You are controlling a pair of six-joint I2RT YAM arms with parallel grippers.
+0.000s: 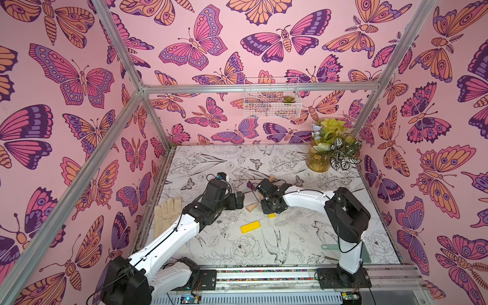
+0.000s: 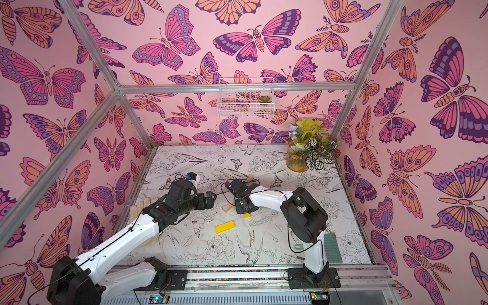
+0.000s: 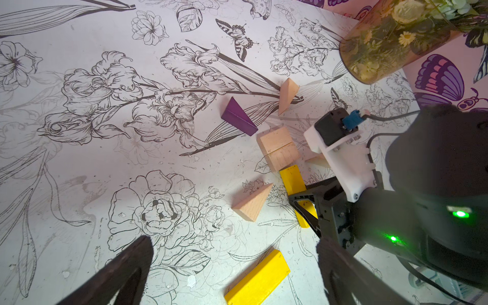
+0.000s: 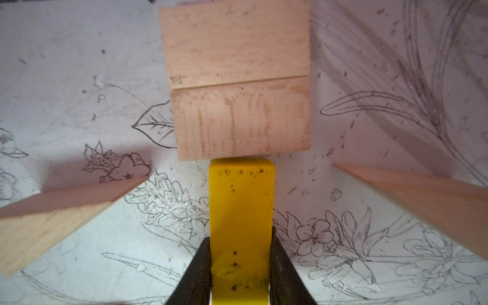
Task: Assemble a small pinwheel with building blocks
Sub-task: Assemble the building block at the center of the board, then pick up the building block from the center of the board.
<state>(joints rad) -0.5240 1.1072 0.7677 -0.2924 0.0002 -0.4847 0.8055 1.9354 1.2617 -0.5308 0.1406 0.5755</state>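
Operator: Right pincer (image 4: pixel 241 245), how does it stand?

Observer: Narrow. Its jaws press on both long sides of the stem bar (image 4: pixel 240 206), and the black fingers (image 4: pixel 195 274) grip it at one end.

Operator: And the bar's free end?

Observer: It meets the near tan block (image 4: pixel 240 121). The far tan block (image 4: pixel 235 42) lies flush behind that one, and the two together make a square hub. So the pinwheel is only hub and stem, out in the middle of the table (image 1: pixel 211 163).

Operator: Blades?

Observer: All loose. One tan wedge (image 4: pixel 52 219) and a second tan wedge (image 4: pixel 422 190) lie on either side of the stem, apart from the hub. The left wrist view shows the purple wedge (image 3: pixel 237 116) just beside a hub corner; I cannot tell whether it touches. A third tan wedge (image 3: pixel 287 93) lies beyond it, well clear of the hub.

Operator: Left pincer (image 3: pixel 235 241)?

Observer: Spread wide and holding nothing, hanging over the table beside the blocks. The spare yellow bar (image 3: pixel 257 280) lies flat on the table, seen between its fingertips and touched by neither. In both top views that bar sits nearer the arms' bases than the hub.
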